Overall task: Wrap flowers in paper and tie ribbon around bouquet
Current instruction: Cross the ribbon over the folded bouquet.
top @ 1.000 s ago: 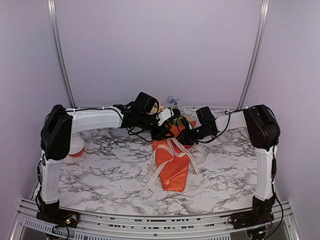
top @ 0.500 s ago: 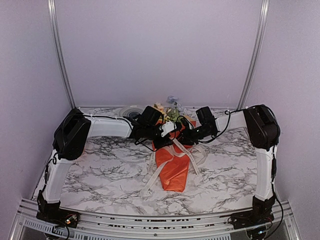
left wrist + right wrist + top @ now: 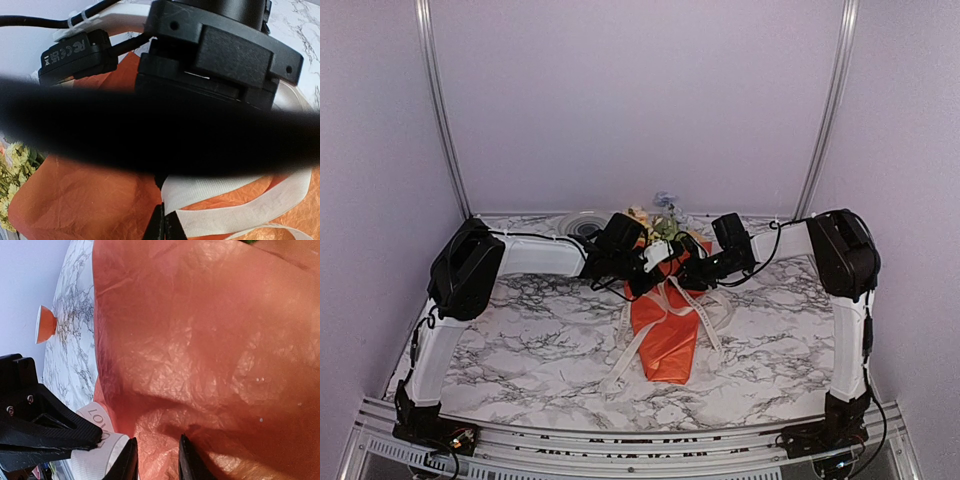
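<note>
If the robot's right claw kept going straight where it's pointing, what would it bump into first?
The orange paper. It fills the right wrist view just ahead of the right gripper, and the fingertips look to be up against it, though depth is hard to judge.

Left arm [image 3: 535, 255] and right arm [image 3: 790, 242], each raised at the elbow and reaching inward, wrists low and nearly meeting; left gripper [image 3: 163, 226] closed tight, fingertips together; right gripper [image 3: 159, 462] fingers a narrow gap apart.
</note>
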Robot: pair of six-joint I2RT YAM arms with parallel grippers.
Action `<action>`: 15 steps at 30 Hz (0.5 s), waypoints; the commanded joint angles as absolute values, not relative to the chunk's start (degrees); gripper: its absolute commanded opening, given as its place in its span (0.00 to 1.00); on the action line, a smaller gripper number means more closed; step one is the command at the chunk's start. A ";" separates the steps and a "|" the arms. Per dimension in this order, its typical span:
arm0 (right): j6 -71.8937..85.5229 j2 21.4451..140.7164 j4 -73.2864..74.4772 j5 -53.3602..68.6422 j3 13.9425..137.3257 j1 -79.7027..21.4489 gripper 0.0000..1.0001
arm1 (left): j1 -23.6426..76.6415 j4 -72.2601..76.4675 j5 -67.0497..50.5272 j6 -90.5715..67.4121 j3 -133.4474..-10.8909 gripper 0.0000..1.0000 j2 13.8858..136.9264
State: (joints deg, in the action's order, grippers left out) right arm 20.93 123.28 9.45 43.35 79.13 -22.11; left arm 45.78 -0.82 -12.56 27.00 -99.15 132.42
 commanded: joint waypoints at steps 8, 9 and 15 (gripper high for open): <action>20.40 123.43 10.26 39.57 77.50 -20.83 0.27 | 43.29 13.33 -14.25 10.99 -85.91 0.00 122.11; 20.26 123.56 10.28 39.29 77.18 -20.64 0.27 | 42.76 13.84 -15.11 9.17 -84.82 0.00 121.47; 19.49 124.51 11.13 38.56 76.53 -20.37 0.27 | 41.56 15.80 -17.61 3.85 -82.16 0.00 119.99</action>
State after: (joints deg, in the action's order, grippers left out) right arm 20.73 123.31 9.08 41.89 77.71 -21.17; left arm 42.26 10.96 -15.18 9.91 -83.31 123.00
